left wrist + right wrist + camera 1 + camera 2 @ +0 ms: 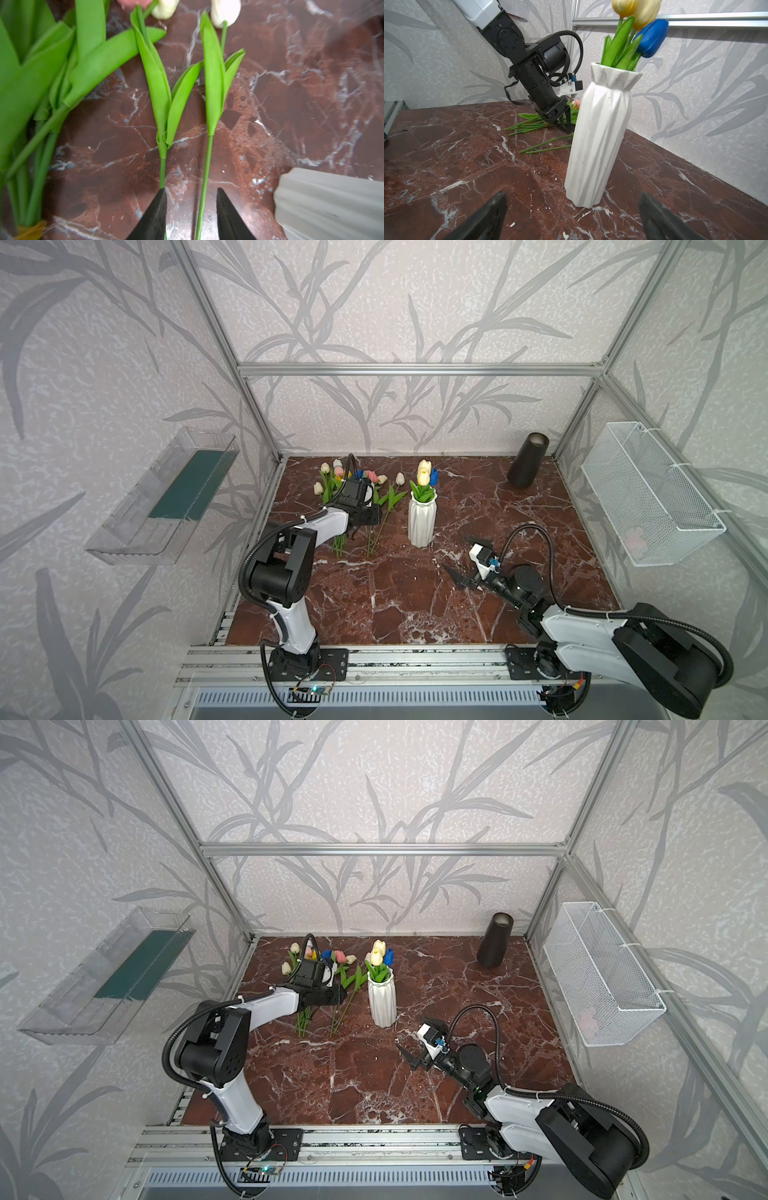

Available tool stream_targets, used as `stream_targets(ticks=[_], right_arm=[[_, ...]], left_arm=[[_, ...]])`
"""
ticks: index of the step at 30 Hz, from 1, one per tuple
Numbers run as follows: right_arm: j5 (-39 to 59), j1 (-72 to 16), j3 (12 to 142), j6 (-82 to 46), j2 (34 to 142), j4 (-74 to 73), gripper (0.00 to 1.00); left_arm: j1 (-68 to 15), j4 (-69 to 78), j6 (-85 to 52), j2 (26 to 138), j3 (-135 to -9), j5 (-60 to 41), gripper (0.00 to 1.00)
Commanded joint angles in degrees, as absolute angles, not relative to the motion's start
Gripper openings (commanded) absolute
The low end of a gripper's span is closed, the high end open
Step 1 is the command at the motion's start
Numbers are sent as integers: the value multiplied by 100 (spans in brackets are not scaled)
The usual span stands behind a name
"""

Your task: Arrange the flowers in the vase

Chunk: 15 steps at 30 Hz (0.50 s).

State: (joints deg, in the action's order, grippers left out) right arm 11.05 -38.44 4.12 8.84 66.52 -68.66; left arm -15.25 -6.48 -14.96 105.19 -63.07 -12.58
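**Left fingers straddle a loose stem**

The left gripper [192, 191] is partly parted around a white tulip's stem [205, 166], which is clear of both fingers. Loose tulips [390, 497] lie beside the white vase [421, 522], which holds three. The right gripper [457, 552] gapes wide and empty.

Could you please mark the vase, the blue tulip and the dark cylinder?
vase [600, 135]: right wrist view, ribbed body.
blue tulip [653, 39]: right wrist view, flower head.
dark cylinder [528, 464]: a top view, side wall.
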Motion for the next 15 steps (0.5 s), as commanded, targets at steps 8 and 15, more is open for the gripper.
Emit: stream_targets(ticks=[8, 15], right_arm=[[1099, -3885, 554, 948, 6592, -6942, 99], [1069, -3885, 543, 954, 6567, -6932, 99]], left_arm=[[-1530, -2100, -1384, 11305, -7226, -712, 30], [-1529, -2273, -1259, 11135, -7361, -739, 9]])
